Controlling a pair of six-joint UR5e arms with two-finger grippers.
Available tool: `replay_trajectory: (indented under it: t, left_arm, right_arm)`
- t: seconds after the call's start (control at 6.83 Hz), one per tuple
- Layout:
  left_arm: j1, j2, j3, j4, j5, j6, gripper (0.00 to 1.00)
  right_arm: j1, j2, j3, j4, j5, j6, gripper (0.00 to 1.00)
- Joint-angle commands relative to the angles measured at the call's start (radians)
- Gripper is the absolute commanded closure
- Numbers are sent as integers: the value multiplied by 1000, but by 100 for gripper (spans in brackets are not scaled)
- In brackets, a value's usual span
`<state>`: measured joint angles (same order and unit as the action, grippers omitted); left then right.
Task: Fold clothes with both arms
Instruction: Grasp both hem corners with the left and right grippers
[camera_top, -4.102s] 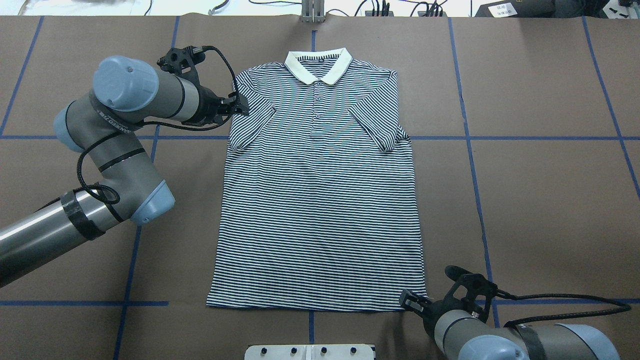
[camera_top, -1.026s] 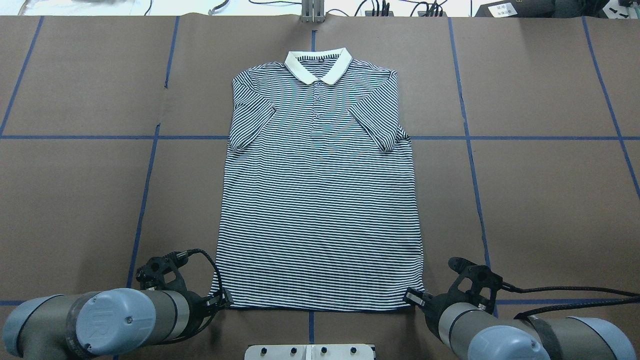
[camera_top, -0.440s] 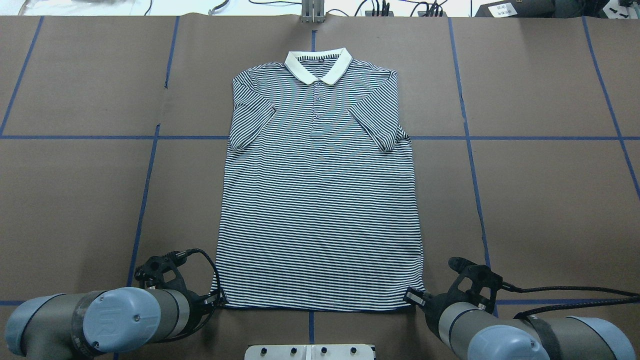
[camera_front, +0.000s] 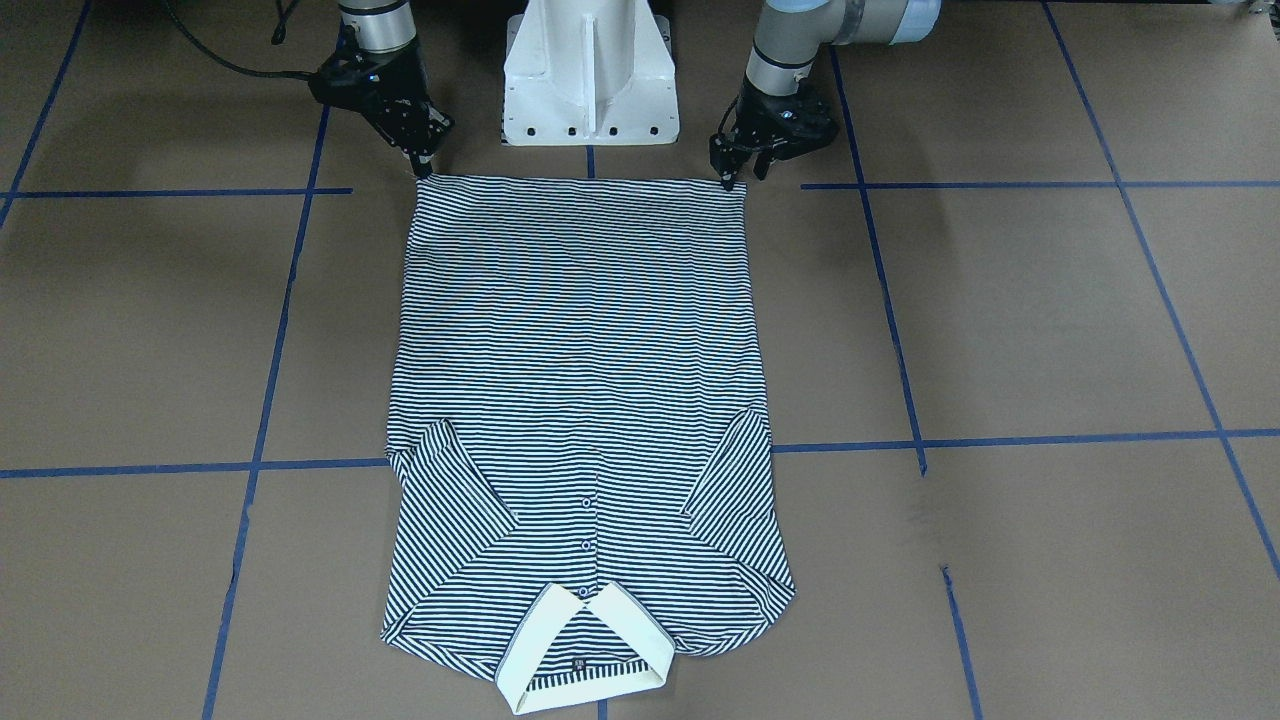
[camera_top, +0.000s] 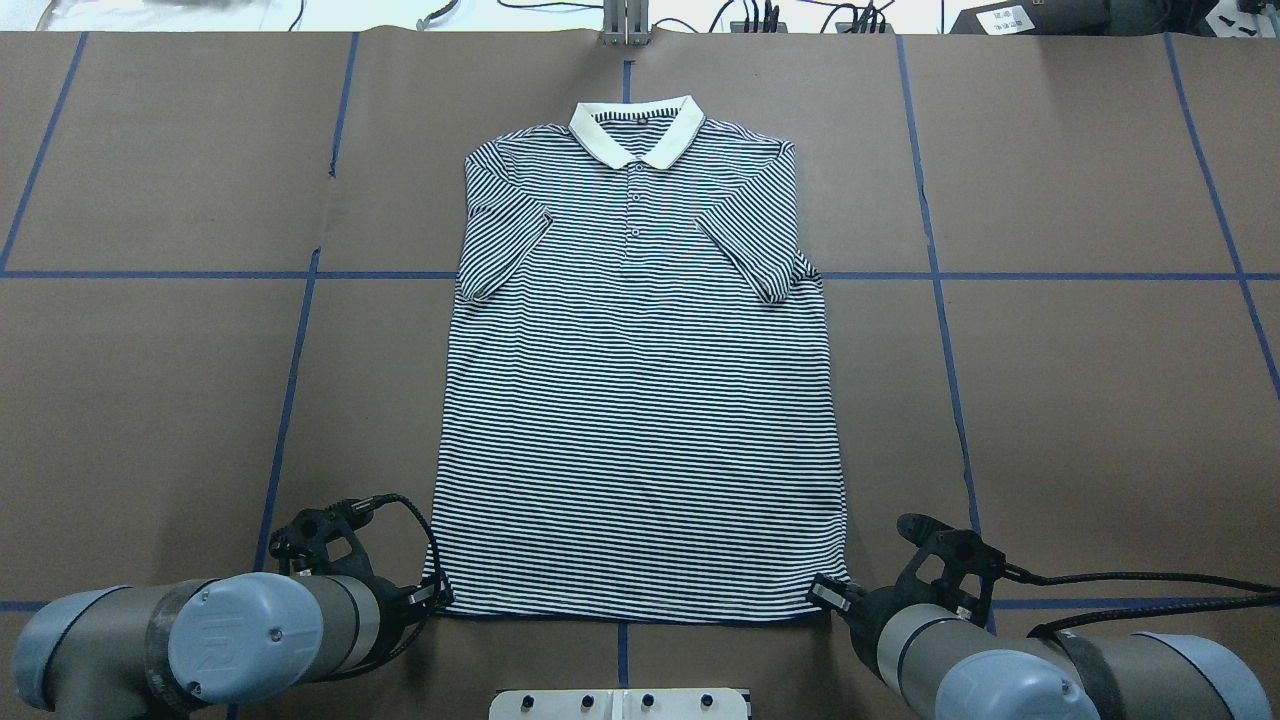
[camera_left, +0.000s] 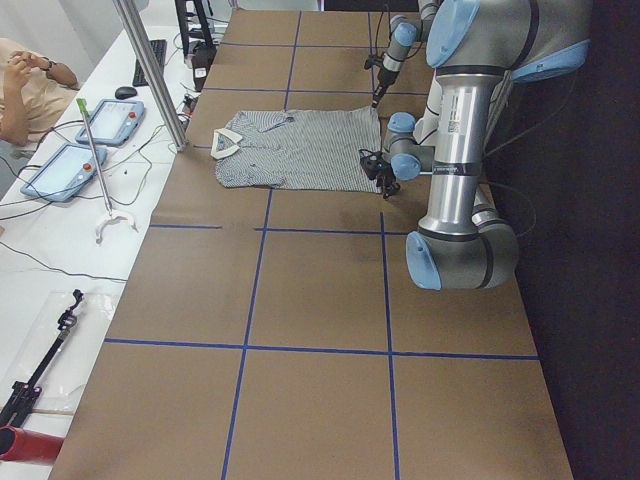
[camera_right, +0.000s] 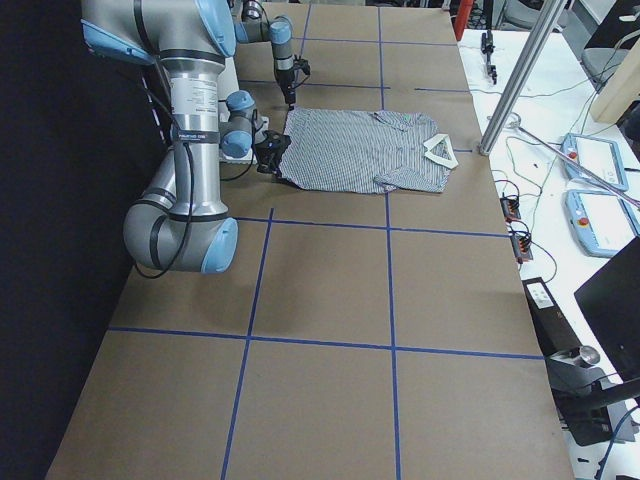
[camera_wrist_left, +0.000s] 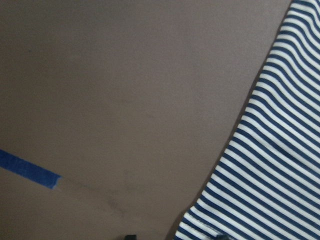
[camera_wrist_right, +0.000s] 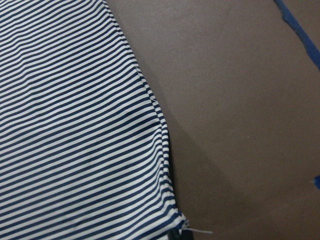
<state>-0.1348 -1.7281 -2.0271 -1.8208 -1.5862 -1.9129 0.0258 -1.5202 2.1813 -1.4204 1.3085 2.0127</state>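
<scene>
Okay, so from the front camera the shirt lay flat and face up on the brown table, collar on the far side from the robot and hem right by the white base. The left gripper sat at one hem corner with its fingers apart, and the right gripper was down on the other corner, tips together.

Overhead it looked the same: both sleeves were folded in over the chest, the left gripper touched the left hem corner and the right gripper touched the right one.

Both side cameras showed the shirt stretched across the table in front of the robot (the grippers were too small there to judge).

The left wrist camera showed the striped corner between two dark fingertips, not pinched. The right wrist camera had the corner right at the fingertips, which looked clamped on it.
</scene>
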Motion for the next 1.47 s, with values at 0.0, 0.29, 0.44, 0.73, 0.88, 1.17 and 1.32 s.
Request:
replay_trajectory:
  t: [0.0,0.29,0.44,0.73,0.88,1.17,1.32]
  left_arm:
    - [-2,-5,2,0,6,0,49]
    - [-5,-13,1,0,9,-2,100]
    - [-5,-15,-1,0,17,0,100]
    - [-15,-16,-18,2,15,0,100]
    - [-17,-16,-83,46,15,-3,100]
    - [-3,-10,-284,214,15,-23,100]
    - [21,-8,-338,260,17,-91,100]
  right_arm:
    - [3,-1,-1,0,0,0,100]
    - [5,0,0,0,0,0,100]
    - [5,0,-3,0,0,0,100]
    - [8,-1,0,0,0,0,100]
    - [11,-1,5,0,-2,1,100]
    - [-30,-78,93,0,-5,3,100]
    - [-71,-154,194,1,-5,3,100]
